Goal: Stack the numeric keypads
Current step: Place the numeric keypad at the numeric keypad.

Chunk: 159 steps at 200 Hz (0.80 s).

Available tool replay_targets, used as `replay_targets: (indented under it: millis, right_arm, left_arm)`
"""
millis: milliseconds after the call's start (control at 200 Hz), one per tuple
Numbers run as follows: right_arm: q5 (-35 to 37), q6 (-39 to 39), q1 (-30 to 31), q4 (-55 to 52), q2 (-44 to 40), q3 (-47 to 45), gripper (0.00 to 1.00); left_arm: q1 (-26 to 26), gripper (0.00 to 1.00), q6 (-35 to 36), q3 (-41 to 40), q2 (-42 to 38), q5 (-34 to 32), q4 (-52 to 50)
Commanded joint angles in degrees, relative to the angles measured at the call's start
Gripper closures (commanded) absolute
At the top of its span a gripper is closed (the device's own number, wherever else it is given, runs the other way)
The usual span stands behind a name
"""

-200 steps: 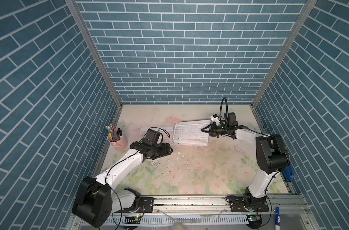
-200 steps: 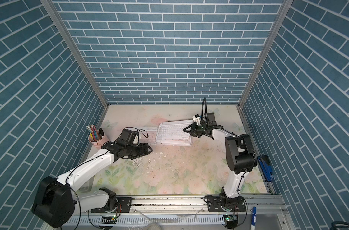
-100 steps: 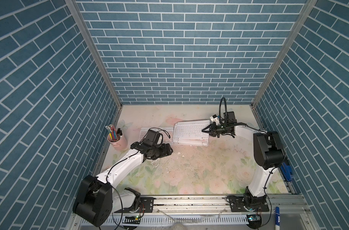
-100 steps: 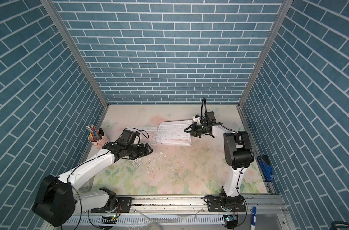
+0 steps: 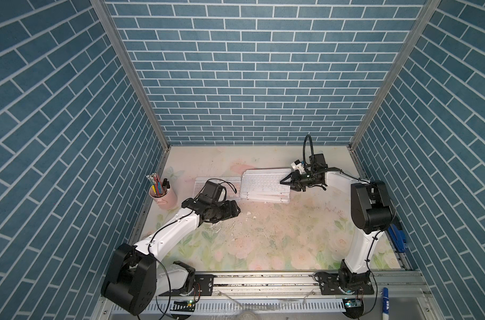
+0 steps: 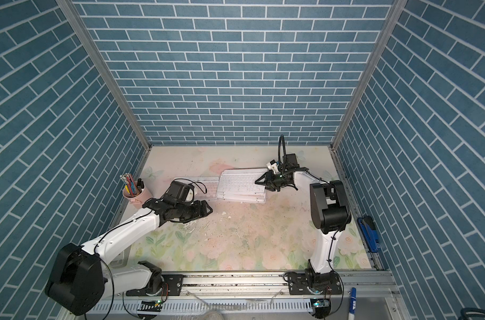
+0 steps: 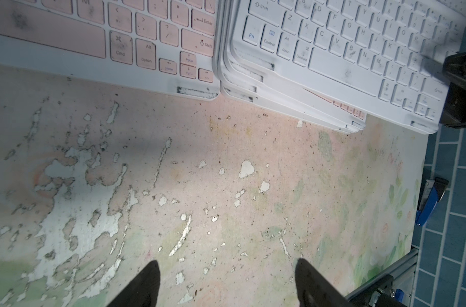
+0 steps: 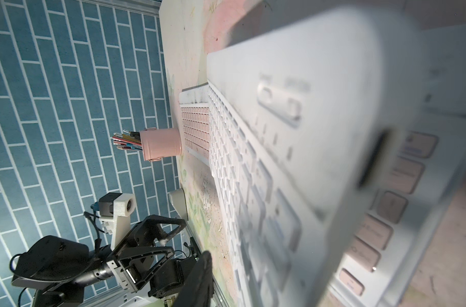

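The stack of numeric keypads [image 5: 265, 186], thin white-framed slabs fanned askew, is set toward the table's [image 7: 226, 172] back, touching a pink-keyed keypad [image 7: 93, 26]; keys below the top are mostly hidden. The right gripper [image 5: 284, 183] is placed at its right end, grip blurred beyond telling; the left gripper [image 7: 226, 279] is spread apart over peeling tabletop.

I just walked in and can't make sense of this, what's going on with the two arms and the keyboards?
The keypads are being stacked. The right gripper is at the right end of the white keypad, which tops an untidy pile. One pink keypad lies flat on the table beside the pile, not yet stacked. The left gripper hovers open and empty over bare table nearby.
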Motion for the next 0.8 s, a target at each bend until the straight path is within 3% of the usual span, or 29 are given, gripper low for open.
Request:
replay_targets:
  millis: [0,790]
  right_arm:
    - [2.99,-4.0,-0.05,-4.45,1.22,2.82,0.55]
    - [12.82,-7.9,-0.12,-15.03,3.26,7.9,0.52]
  left_arm:
    - [0.4,0.19,0.44,-0.99,-0.54,-0.03,-0.04]
    - [0.41,0.19,0.52,-1.87,-1.77,-0.32,-0.13]
